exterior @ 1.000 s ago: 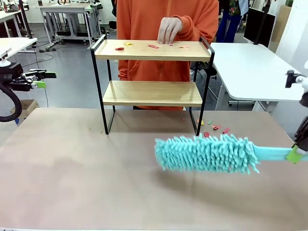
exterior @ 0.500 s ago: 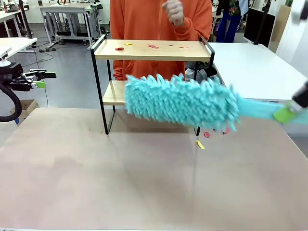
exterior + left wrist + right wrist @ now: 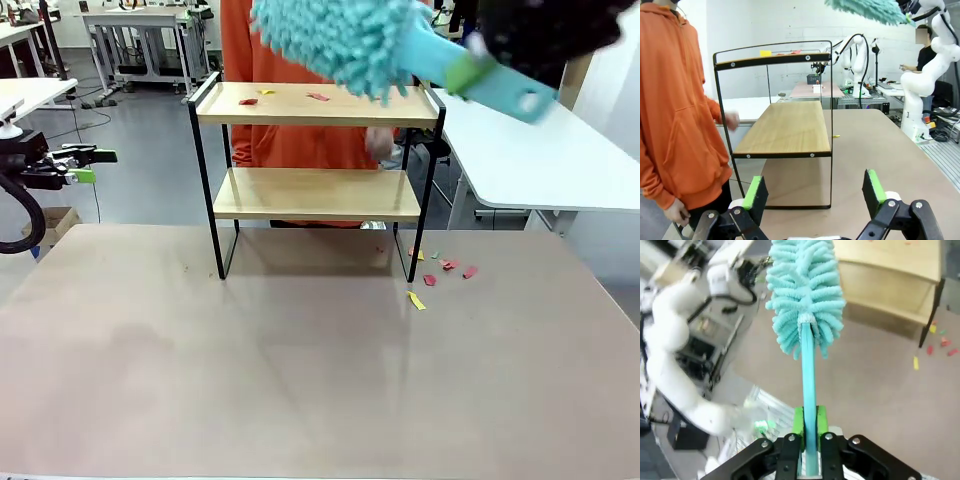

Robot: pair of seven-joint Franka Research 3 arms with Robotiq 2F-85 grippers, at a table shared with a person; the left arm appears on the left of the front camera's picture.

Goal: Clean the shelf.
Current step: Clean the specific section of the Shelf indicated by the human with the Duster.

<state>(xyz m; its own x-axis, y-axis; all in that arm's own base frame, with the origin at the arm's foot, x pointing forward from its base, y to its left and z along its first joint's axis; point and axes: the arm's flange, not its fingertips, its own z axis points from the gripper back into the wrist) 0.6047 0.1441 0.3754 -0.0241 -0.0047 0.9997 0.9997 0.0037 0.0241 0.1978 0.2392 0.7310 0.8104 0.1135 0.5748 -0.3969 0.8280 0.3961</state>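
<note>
Shelf [image 3: 315, 105] stands at the far middle of the table [image 3: 300, 380], directly in front of a person in an orange top [image 3: 300, 145]. Right gripper [image 3: 809, 432] is clamped on the flat handle of a teal duster [image 3: 335, 40], near the handle's end. The fluffy head hangs high in front of the top board and, in the left wrist view, is clear of it. Left gripper [image 3: 814, 194] has its jaws wide apart with nothing between them, off at the table's left edge, well apart from the shelf. Paper scraps [image 3: 318, 97] lie scattered on the top board, and more scraps [image 3: 445, 265] sit on the table beside the right legs. Risks as judged: the grip is far from the head, so a hard press could twist the handle in the pads. A low sweep could snag the raised black end rail and shove or tip the light rack. Scraps brushed outward would only join the litter on the table. A blurred hand [image 3: 378, 143] of the person is close behind the shelf, so a long stroke could strike it.
</note>
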